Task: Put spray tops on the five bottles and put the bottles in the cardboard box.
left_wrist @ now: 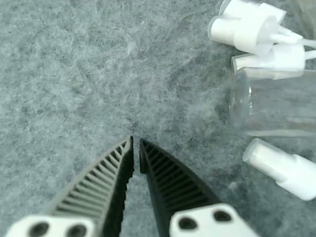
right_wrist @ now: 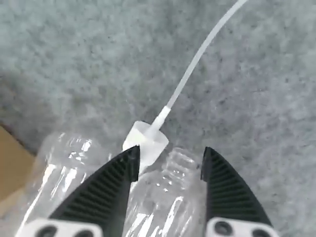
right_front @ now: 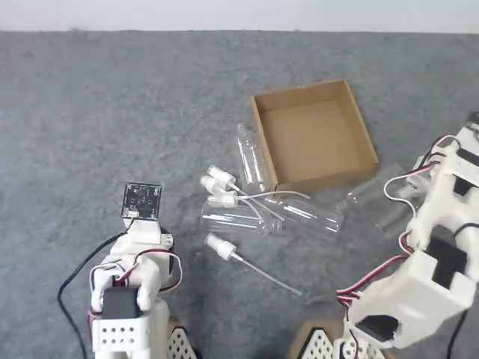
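My left gripper hangs shut and empty over bare carpet, short of two white spray tops, a clear bottle lying on its side and a third spray top. My right gripper is open, one finger on each side of the threaded neck of a clear bottle. A spray top with a long tube lies against that neck. A second bottle lies alongside. The cardboard box stands empty. Three bottles lie beside it.
Grey carpet covers the table. A loose spray top trails its long tube toward the front. The right arm leans over two bottles by the box's near right corner. The left arm stands at front left.
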`<state>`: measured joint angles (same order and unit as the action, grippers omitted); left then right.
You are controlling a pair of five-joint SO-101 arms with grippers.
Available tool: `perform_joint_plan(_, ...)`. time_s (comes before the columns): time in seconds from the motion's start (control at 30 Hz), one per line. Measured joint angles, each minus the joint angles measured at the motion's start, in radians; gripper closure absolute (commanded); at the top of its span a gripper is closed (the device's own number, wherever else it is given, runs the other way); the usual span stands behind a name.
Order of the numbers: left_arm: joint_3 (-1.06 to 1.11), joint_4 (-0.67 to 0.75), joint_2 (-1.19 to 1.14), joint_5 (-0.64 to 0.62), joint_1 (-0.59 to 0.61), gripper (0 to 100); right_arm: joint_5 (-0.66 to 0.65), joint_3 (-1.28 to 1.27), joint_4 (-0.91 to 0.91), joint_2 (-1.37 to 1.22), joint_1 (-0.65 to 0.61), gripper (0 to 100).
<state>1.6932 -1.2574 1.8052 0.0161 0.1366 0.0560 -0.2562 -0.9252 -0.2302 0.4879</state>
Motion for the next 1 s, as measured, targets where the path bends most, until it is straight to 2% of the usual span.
perform_joint_plan(0.23,0.000,0.000,0.000,0.000,0.000,99,0.072,0.000,0.009,0.000,-0.021,82.1)
perform_joint_plan(0.43,0.000,0.000,0.000,0.000,0.000,99,0.083,-0.002,0.009,-0.002,-0.072,82.0)
perform_joint_plan(0.6,0.000,0.000,0.000,0.000,0.000,99,0.086,-0.002,0.009,-0.002,-0.075,72.4)
perform_joint_plan(0.7,0.000,0.000,0.000,0.000,0.000,99,0.086,-0.002,0.006,-0.002,-0.078,71.3)
perform_joint_plan(1.0,0.000,0.000,0.000,0.000,0.000,99,0.086,0.163,-0.130,-0.002,-0.060,71.3)
